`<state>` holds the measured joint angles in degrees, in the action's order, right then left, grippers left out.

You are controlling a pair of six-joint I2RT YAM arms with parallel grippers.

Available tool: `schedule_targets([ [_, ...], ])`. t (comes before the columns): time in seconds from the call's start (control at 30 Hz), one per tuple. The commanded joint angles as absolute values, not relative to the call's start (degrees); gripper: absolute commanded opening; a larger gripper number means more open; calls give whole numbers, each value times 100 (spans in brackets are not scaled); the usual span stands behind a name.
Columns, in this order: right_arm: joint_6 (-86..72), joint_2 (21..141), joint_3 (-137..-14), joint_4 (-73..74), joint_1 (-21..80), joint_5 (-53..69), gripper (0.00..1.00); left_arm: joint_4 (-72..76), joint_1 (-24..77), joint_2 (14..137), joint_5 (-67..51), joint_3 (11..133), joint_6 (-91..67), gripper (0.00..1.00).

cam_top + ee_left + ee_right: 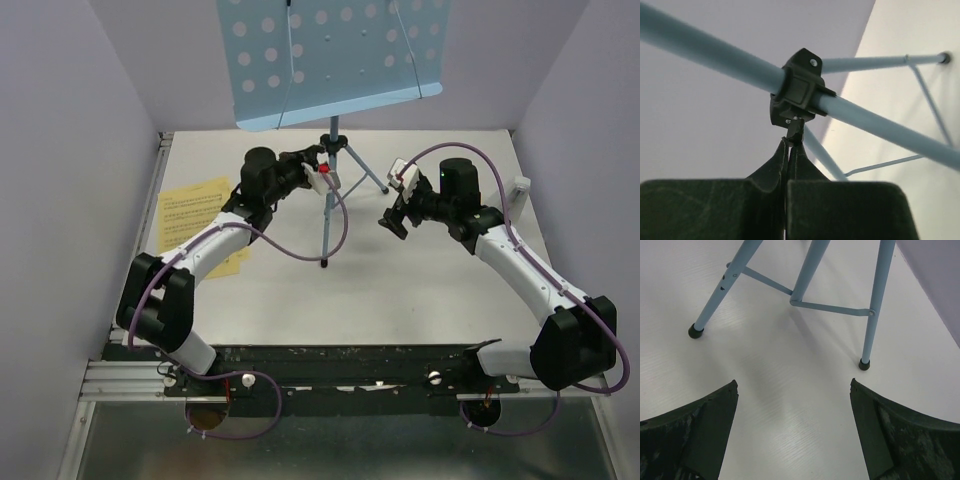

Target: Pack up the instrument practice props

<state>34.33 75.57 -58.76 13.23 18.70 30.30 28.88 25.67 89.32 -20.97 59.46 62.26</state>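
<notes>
**Risks.** The music stand (330, 55) stands fully erected at the far middle of the worktop (400, 300), and it looks top-heavy.
- **Tipping:** the left gripper (790, 145) is closed tight on a small black tab (796, 131) under the black collar (797, 92) on the tube. A sideways or near-directed pull there could tip the whole stand, because nothing else braces it.
- **Slipping:** the tab is small and only the fingertips hold it, so the grip could slip off under load.
- **Sudden collapse:** if the collar lets go suddenly, the legs (875, 300) may fold or the tube may drop, jolting the desk (350, 90) above.
- **Snagging:** the left arm's purple cable (300, 250) loops close to the nearest leg and could catch on it.

**Condition of the stand.** It is light-blue metal.
- The desk is rectangular, hole-punched and tilted, and it overhangs the tripod.
- The legs are thin and spread.
- The black rubber feet (696, 331) sit flat on the worktop.
- Slim braces (830, 308) link the legs.
- No bend or damage is visible.

**Surroundings.**
- The right gripper (793, 385) is spread wide and holds nothing. It sits near the right-hand legs without touching them.
- Yellow pages (195, 210) lie flat at the left, partly under the left arm.
- A small white plastic piece (520, 187) sits at the right edge, well apart from the stand.
</notes>
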Motion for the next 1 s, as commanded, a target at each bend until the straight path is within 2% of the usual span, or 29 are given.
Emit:
schedule_targets([
  [0.0,3392,7611,-6012,1274,1872,3023,100,1330,2321,8745,-2230,7030,2396,0],
  [0.2,3401,7629,-6064,1283,1881,3024,100,1204,1987,8841,-3619,7146,-821,0],
  [0.37,3410,7603,-6038,1292,1881,3006,100,2027,1741,9184,-4946,7084,-3142,0],
  [0.57,3419,7506,-5950,1327,1881,3015,100,2057,1591,9062,-4966,6777,-3480,0],
  [0.6,3419,7488,-5933,1318,1881,3006,100,2039,1539,9027,-4948,6707,-3472,3],
  [0.67,3428,7453,-5898,1327,1881,2997,100,1934,1468,8921,-4887,6540,-3367,16],
  [0.83,3437,7453,-5897,1336,1881,3023,100,1478,1406,8675,-4729,6162,-2761,41],
  [0.97,3472,7549,-6011,1283,1881,3041,100,1205,1406,8534,-4334,5942,-2357,54],
])
